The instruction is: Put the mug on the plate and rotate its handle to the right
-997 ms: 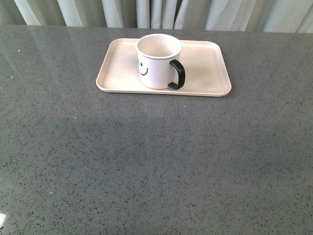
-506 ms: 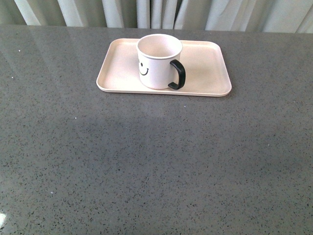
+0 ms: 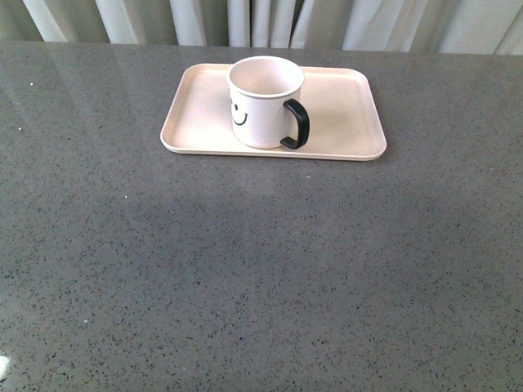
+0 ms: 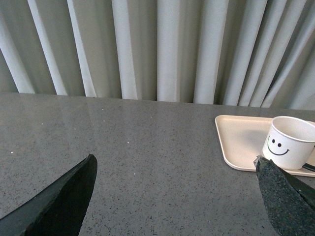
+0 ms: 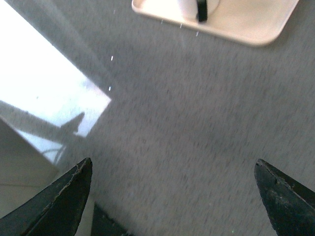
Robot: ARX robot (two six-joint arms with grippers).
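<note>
- Over the last 1 second almost nothing is changing in the front view: the mug (image 3: 265,102) is sitting where it was, upright on the plate (image 3: 343,114), and neither arm is showing there.
- The plate is lying close to the far edge of the bench (image 3: 261,269), about midway between its left and right edges. The mug is standing left of the plate's middle, near the rim that faces the near edge.
- The handle (image 3: 298,124) is pointing mostly toward the bench's near edge, turned partly toward the right edge. To my eye only the first part of the task is looking done, and the arms are standing off.
- The left wrist view is showing what the front view is missing: the left gripper (image 4: 176,164) is spread wide with nothing between its 2 fingers, hovering over bare bench well apart from the plate. It is also showing the whole smiley face, while the handle is only a dark sliver at the picture's rim.
- The right wrist view, somewhat blurred, is showing the right gripper (image 5: 173,163) gaping wide and empty too, with the handle facing it, a bright reflection on the bench, and no face.
</note>
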